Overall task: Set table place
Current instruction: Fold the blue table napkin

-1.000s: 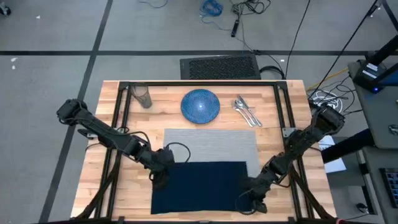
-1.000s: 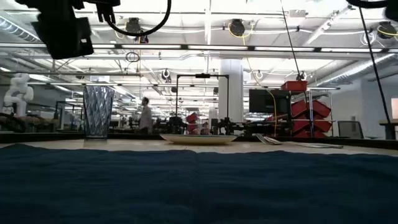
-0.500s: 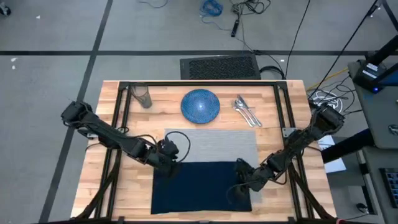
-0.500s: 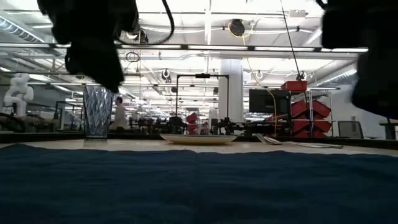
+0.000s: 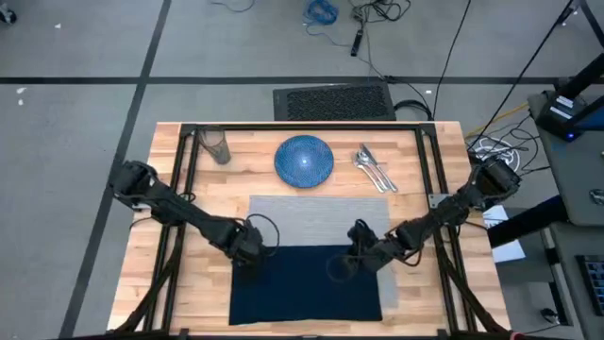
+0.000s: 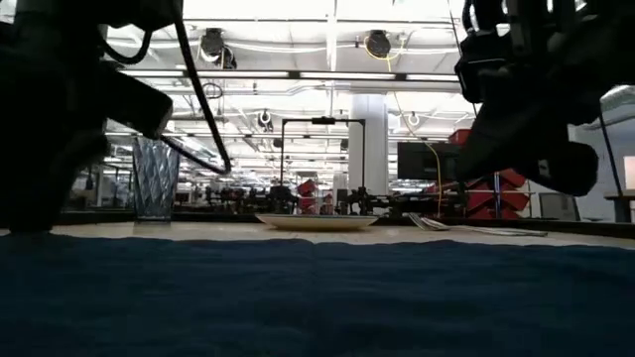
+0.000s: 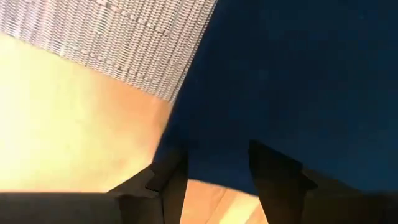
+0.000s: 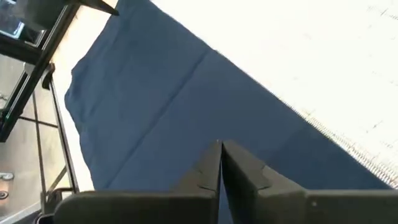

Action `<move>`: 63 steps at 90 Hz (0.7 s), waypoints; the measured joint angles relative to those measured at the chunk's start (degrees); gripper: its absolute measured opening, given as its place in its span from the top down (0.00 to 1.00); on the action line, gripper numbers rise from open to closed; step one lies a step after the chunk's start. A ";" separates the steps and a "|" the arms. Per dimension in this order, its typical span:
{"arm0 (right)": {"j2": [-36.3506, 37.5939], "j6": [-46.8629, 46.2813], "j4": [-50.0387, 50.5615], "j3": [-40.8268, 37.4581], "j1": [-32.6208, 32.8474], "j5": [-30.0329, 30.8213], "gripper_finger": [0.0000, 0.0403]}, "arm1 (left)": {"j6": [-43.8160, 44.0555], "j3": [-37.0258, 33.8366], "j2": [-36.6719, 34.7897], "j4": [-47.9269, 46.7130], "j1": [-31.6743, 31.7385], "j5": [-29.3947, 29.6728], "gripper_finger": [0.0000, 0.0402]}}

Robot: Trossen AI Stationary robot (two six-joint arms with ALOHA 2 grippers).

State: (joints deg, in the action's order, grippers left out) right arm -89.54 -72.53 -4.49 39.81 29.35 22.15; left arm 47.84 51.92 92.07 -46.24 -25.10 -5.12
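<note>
The navy napkin (image 5: 304, 285) lies flat at the table's near middle, its far edge over the grey placemat (image 5: 321, 219). My left gripper (image 5: 247, 257) is open, low at the napkin's far left corner (image 7: 171, 140). That corner shows between its fingers. My right gripper (image 5: 343, 267) is shut and hangs above the napkin's far right part (image 8: 186, 93). The blue plate (image 5: 304, 159), the cutlery (image 5: 375, 168) and the glass (image 5: 218, 146) stand along the far edge. My left gripper comes down on the napkin's far left corner (image 7: 186, 155) from above, one finger (image 7: 169, 180) on each side of it. I cannot tell whether the fingers touch the cloth, which lies flat on the table.
The black frame (image 5: 302, 126) edges the table (image 5: 198, 283), with bare wood left and right of the napkin. In the low view the napkin (image 6: 317, 297) fills the foreground, and my right gripper (image 6: 521, 119) hangs well above it.
My left gripper has come down to the napkin's far left corner. My right gripper has gone from the napkin's near right corner toward the far and left edges, across the napkin. The napkin lies as before.
</note>
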 joint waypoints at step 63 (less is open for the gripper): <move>0.00 -0.26 0.02 0.00 -3.55 0.01 1.00 | -17.36 -6.03 -0.09 0.15 16.69 2.44 0.63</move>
State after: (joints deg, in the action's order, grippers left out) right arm -89.54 -72.79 -4.47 39.81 25.81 22.15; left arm 30.48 45.89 91.98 -46.09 -8.41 -2.68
